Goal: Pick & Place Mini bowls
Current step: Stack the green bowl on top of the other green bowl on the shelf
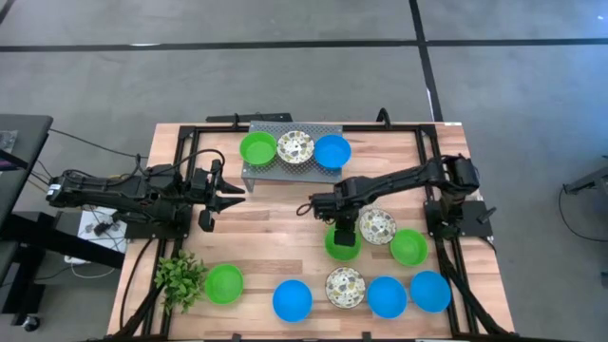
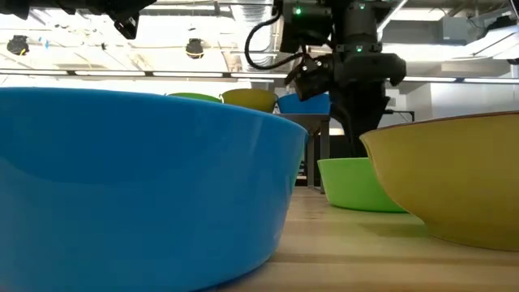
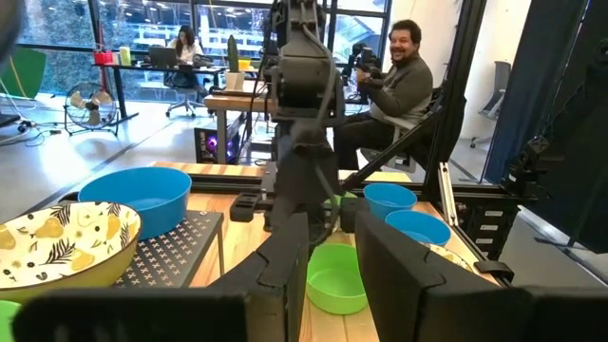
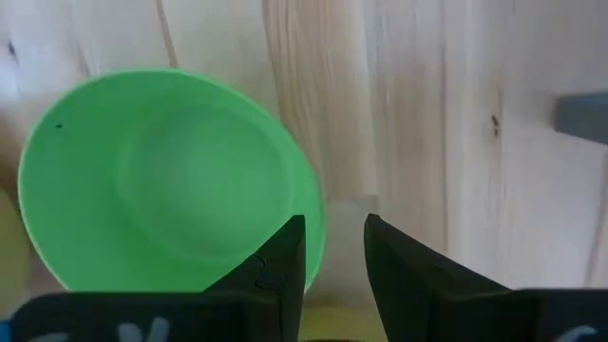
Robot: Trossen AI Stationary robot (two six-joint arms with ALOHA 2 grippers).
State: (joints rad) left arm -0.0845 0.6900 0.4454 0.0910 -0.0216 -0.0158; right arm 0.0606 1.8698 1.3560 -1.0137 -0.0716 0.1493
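A green mini bowl [image 4: 161,180] sits upright on the wooden table near its middle [image 1: 332,249]. My right gripper [image 4: 332,252] points straight down over the bowl's rim, open, one finger over the inside and one outside. Next to this bowl stand a floral bowl [image 1: 377,226] and another green bowl [image 1: 408,247]. A metal rack [image 1: 256,176] at the far side carries a green bowl [image 1: 257,148], a floral bowl [image 1: 295,146] and a blue bowl [image 1: 332,150]. My left gripper [image 1: 217,197] waits at the left, open, holding nothing. My right gripper comes from above with its fingers on either side of the green bowl's rim [image 4: 316,223], one finger [image 4: 280,261] over the inside and the other outside. I cannot tell whether either finger touches the rim. The bowl rests on the table.
Along the near edge stand a green bowl [image 1: 224,283], a blue bowl [image 1: 292,300], a floral bowl [image 1: 344,287] and two more blue bowls [image 1: 387,296] [image 1: 429,291]. A small leafy plant [image 1: 179,280] is at the near left. Bare wood lies between rack and near row.
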